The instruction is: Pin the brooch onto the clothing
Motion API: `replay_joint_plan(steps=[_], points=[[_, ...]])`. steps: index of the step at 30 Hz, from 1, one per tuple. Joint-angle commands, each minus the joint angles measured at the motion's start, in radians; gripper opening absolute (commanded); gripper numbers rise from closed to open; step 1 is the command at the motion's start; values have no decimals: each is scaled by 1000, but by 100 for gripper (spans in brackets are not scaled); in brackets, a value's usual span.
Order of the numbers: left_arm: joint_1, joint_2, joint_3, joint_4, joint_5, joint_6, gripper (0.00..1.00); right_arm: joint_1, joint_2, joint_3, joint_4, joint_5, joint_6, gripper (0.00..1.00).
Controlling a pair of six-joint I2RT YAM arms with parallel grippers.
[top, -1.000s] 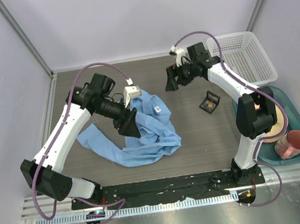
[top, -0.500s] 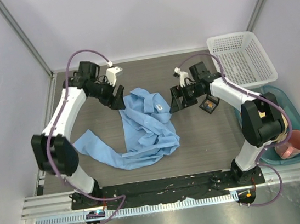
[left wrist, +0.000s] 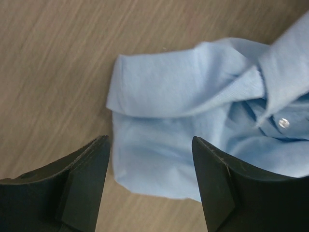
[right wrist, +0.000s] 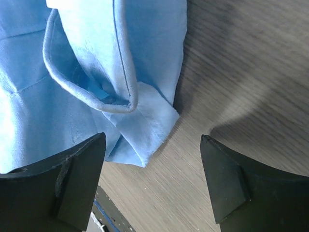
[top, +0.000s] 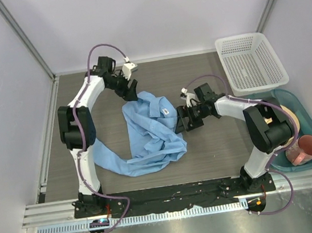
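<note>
The light blue shirt (top: 149, 131) lies crumpled on the table, collar toward the far side. My left gripper (top: 130, 91) is open and empty at the shirt's far left edge; the left wrist view shows a folded shirt corner (left wrist: 159, 125) between its fingers (left wrist: 87, 179), with a button (left wrist: 284, 123) to the right. My right gripper (top: 182, 121) is open and empty at the shirt's right edge; the right wrist view shows a shirt hem (right wrist: 140, 121) just ahead of its left finger (right wrist: 77, 179). The brooch is not in view.
A white mesh basket (top: 249, 61) stands at the far right. A teal tray (top: 310, 130) with a pink cup (top: 304, 148) sits at the right edge. The small black case is hidden under my right arm.
My left gripper has swung from the shirt's middle round to its far left edge. My right gripper has come from the far side down to the shirt's right edge, covering the black case.
</note>
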Motion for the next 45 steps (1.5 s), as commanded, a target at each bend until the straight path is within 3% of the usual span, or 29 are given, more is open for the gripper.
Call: replay_joint_plan(steps=[1,10,13,14,16,17,21,28,37,45], points=[[-15,83,103,60,49,75,73,32,13,-34,116,-38,71,84],[-76,179,171,69,-14,87,70,50,81,-26,199,-42,156,76],[-82,182,177,59,-8,56,58,50,96,-3,213,-47,186,56],[-82,167,173,52,-8,50,45,50,96,6,216,-50,188,36],[-73,137,140,48,-3,24,29,50,75,20,214,-49,187,18],[-67,97,125,46,5,9,18,48,63,40,211,-45,184,1],[-18,-44,85,8,2,-88,0,50,-6,130,104,-1,113,1],[89,-406,-74,-18,11,-191,0,50,-134,349,-71,119,-36,1],[123,-827,-154,31,-116,-342,0,77,-263,665,-215,220,-136,1],[122,-1142,-116,45,-201,-468,0,385,-414,823,-255,485,-243,1]])
